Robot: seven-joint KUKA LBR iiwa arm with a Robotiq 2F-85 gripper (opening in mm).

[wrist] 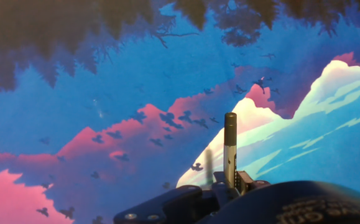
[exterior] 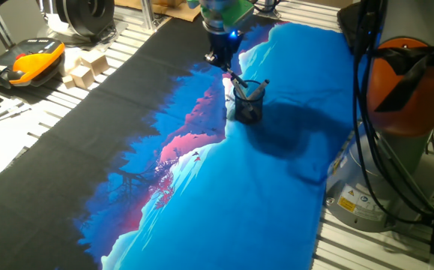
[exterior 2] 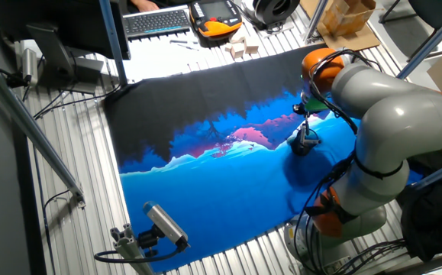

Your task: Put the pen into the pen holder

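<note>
- Gripper point(exterior: 226, 63) hanging over the far part of the blue cloth point(exterior: 291, 172), just above and left of the holder point(exterior: 248, 101).
- Jaws closed on the pen point(exterior: 240, 79); in the hand view pen point(wrist: 230, 149) standing up between the dark fingers point(wrist: 186, 202), its dark tip pointing away from the camera.
- In one fixed view, pen tilted, upper end in the gripper, lower end reaching down to the rim of the holder; impossible to tell whether the tip is already inside the rim or just at it.
- Holder upright on the cloth, at the border between the pink-and-dark print and the plain blue area, casting a dark shadow to the right.
- In the other fixed view, holder point(exterior 2: 303, 142) only a small dark shape beside the grey arm point(exterior 2: 388, 114); gripper and pen small but visible just above the holder.
- Cloth printed with blue, pink and white mountains and a black band on the left side, spread over a slatted metal table point(exterior: 119, 41).
- On the far left of the table: an orange-and-black handheld unit point(exterior: 23, 61) and a few pale wooden blocks point(exterior: 86, 67), well apart from the holder.
- In the other fixed view, a keyboard point(exterior 2: 156, 21) at the far edge, and a small camera on a mount point(exterior 2: 159, 227) at the near edge.
</note>
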